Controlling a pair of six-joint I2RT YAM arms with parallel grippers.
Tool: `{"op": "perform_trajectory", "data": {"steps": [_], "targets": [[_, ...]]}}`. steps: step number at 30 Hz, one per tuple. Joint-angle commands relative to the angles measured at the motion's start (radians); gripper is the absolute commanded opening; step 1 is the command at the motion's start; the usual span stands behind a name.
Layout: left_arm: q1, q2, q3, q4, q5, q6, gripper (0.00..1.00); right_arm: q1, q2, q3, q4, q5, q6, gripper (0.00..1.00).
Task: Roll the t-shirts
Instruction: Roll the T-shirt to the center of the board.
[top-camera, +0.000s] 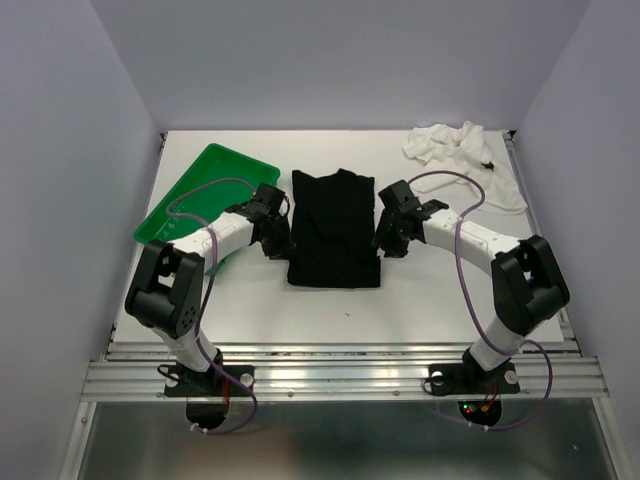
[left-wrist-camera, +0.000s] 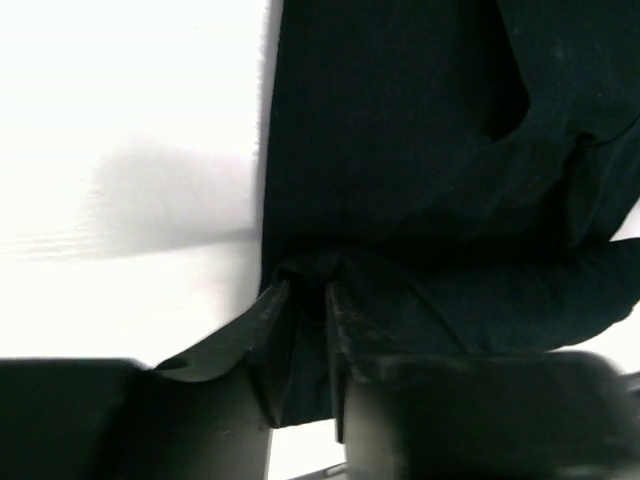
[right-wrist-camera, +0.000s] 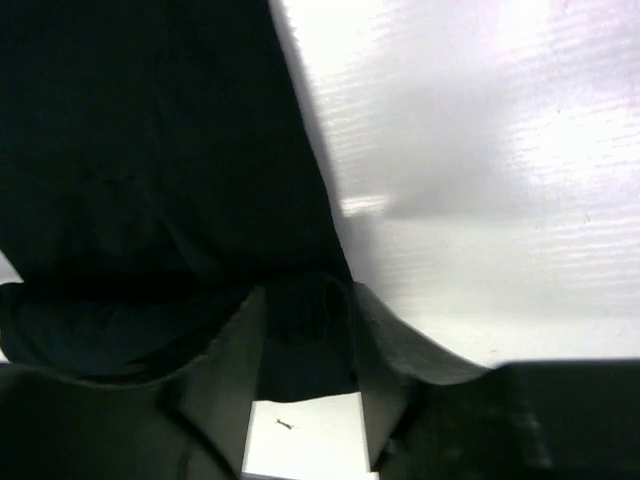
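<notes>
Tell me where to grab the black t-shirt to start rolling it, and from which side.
Grip the black t-shirt at its near short edge, by both corners, coming in low from the near side of the table. It lies flat, folded into a narrow strip running front to back, so that straight edge should roll evenly.

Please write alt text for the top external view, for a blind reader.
A black t-shirt, folded to a narrow rectangle, lies on the table, the left gripper at its left edge and the right gripper at its right edge. A crumpled white t-shirt lies at the far right corner; a green tray sits far left.
</notes>
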Motion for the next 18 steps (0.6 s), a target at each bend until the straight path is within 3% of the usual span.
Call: {"op": "perform_trajectory", "data": {"steps": [1,4,7,8,9,11,13,15,18], "targets": [[0.008,-0.092,0.067,-0.068,-0.091,0.038,0.46,-0.007,-0.077,0.054,0.034,0.034,-0.012,0.49],[0.006,-0.176,0.1,-0.122,-0.15,0.038,0.57,-0.007,-0.149,0.056,0.023,0.02,-0.012,0.51],[0.003,-0.257,0.111,-0.157,-0.218,0.024,0.58,0.002,-0.201,0.037,0.028,-0.008,0.001,0.49],[-0.003,-0.293,0.107,-0.16,-0.235,0.018,0.56,0.002,-0.227,0.021,0.028,-0.011,0.006,0.43],[-0.018,-0.308,0.093,-0.157,-0.237,0.015,0.53,0.017,-0.236,0.011,0.032,-0.012,0.011,0.39],[-0.036,-0.334,0.058,-0.131,-0.206,0.012,0.25,0.056,-0.241,-0.015,0.043,-0.017,0.024,0.25],[-0.063,-0.337,0.027,-0.1,-0.143,0.01,0.0,0.077,-0.23,-0.033,0.052,-0.023,0.037,0.17],[-0.079,-0.325,-0.017,-0.045,-0.079,-0.001,0.0,0.077,-0.211,-0.067,0.08,-0.037,0.046,0.07],[-0.095,-0.288,-0.059,0.025,-0.036,-0.019,0.0,0.077,-0.18,-0.078,0.108,-0.022,0.058,0.04]]}}
